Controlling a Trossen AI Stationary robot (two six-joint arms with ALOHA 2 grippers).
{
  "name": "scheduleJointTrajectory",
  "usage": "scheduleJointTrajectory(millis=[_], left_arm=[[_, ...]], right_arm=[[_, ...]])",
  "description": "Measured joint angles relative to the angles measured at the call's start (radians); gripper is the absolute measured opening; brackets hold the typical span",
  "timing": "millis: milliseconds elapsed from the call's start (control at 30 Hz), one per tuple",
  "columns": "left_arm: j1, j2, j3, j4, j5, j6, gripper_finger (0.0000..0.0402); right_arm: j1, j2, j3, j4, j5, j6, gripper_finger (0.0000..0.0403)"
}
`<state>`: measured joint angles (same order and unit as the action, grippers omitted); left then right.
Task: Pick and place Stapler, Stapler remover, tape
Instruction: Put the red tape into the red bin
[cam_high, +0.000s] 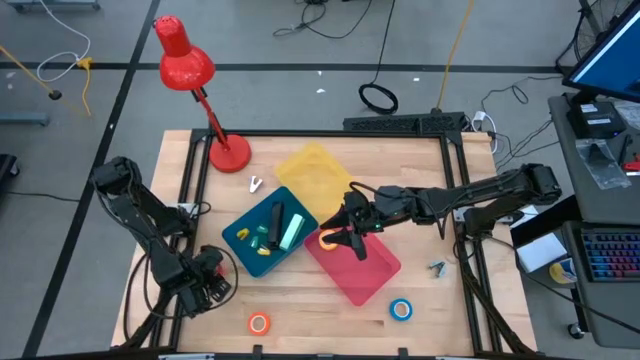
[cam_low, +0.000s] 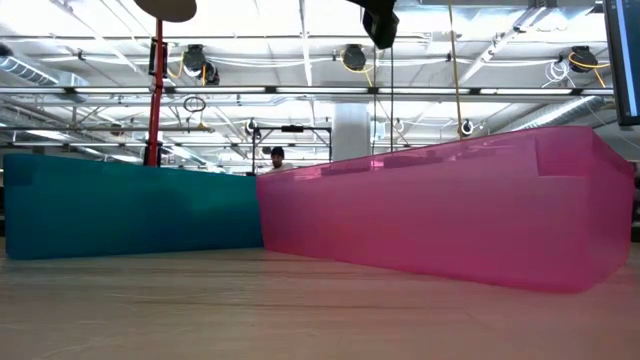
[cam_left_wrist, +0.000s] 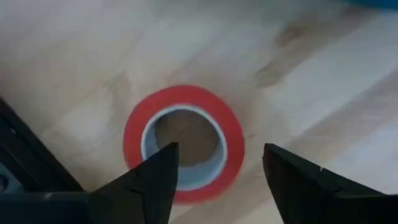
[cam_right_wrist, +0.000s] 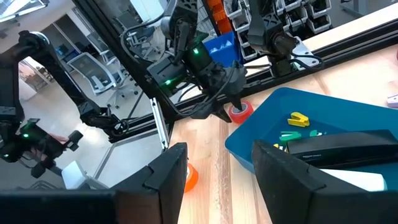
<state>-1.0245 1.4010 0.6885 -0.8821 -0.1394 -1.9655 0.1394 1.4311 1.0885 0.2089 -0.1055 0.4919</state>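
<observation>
From above, the left end effector (cam_high: 215, 283) hovers by a small red ring-shaped tape roll (cam_high: 259, 322) on the wooden desk (cam_high: 330, 320). The teal plastic tray (cam_high: 262, 258) holds staplers. The right end effector (cam_high: 352, 236) hovers over an orange ring in the pink plastic tray (cam_high: 372, 275).

The left wrist view shows released fingers (cam_left_wrist: 152, 180) straddling the roll's rim; it looks light, rigid, best pinched across its wall.

trays (cam_high: 262, 243): 3 | tape rolls (cam_high: 259, 323): 4 | lamp (cam_high: 190, 75): 1
</observation>
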Motion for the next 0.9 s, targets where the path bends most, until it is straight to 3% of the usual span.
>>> scheduleJointTrajectory(millis=[167, 267, 400, 633, 800, 900], left_arm=[[0.008, -0.002, -0.075, 0.120, -0.008, 0.001, 0.0250], [0.020, -0.003, -0.092, 0.130, -0.003, 0.004, 0.0239], [0.029, -0.002, -0.100, 0.135, 0.002, 0.040, 0.0185], [0.032, -0.004, -0.094, 0.120, 0.009, 0.044, 0.0035], [0.032, -0.038, -0.038, 0.137, 0.010, 0.058, 0.0034], [0.024, -0.075, 0.028, 0.149, -0.044, 0.124, 0.0034]], right_arm=[[0.006, 0.000, 0.000, -0.003, 0.002, 0.000, 0.0172], [0.007, 0.000, 0.000, -0.004, 0.003, 0.006, 0.0173], [0.006, 0.000, 0.000, -0.002, 0.008, 0.011, 0.0172], [0.006, 0.000, 0.000, -0.004, 0.027, 0.009, 0.0173], [0.006, 0.000, 0.000, -0.022, 0.023, -0.017, 0.0172], [0.006, 0.000, 0.000, -0.043, 0.023, -0.042, 0.0173]])
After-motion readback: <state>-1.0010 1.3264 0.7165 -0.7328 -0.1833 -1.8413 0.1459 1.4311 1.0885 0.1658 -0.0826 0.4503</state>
